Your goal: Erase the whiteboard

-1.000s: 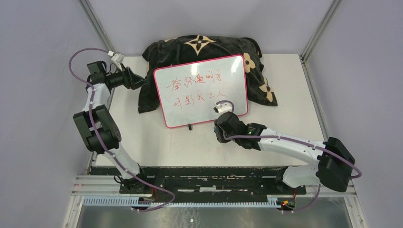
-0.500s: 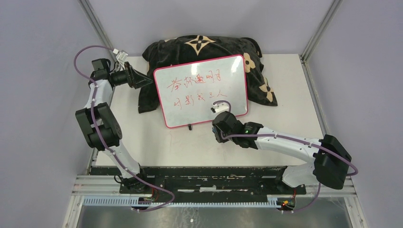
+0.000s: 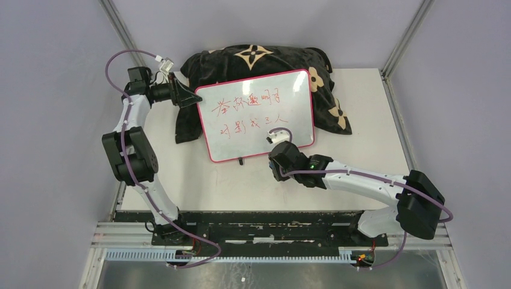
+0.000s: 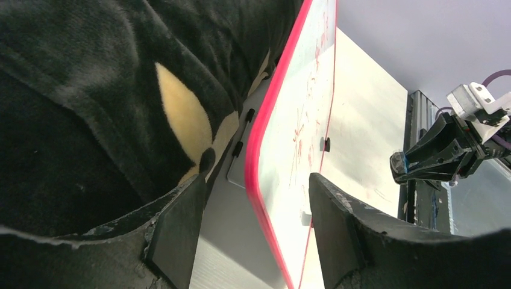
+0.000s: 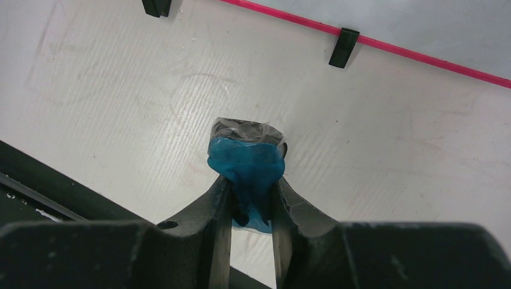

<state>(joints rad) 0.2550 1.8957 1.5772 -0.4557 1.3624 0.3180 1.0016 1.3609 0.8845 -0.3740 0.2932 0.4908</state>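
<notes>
The whiteboard (image 3: 258, 114) with a pink-red frame and red handwriting leans against the black floral cushion (image 3: 259, 60). My left gripper (image 3: 194, 96) is open at the board's upper left corner. In the left wrist view (image 4: 250, 205) its jaws stand either side of the board's pink edge (image 4: 260, 150), not touching it. My right gripper (image 3: 278, 171) is shut on the small blue eraser (image 5: 247, 165) and hovers over the table just in front of the board's lower edge (image 5: 422, 57). It also shows in the left wrist view (image 4: 402, 165).
The board's two black feet (image 5: 343, 47) rest on the white table (image 3: 199, 180). The cushion spreads behind and to the right of the board. Metal frame posts (image 3: 123, 30) rise at the back corners. A black rail (image 3: 253, 220) runs along the near edge.
My left gripper has swung right and up from beside the cushion to the board's upper left corner. My right gripper has shifted slightly left, still holding the eraser.
</notes>
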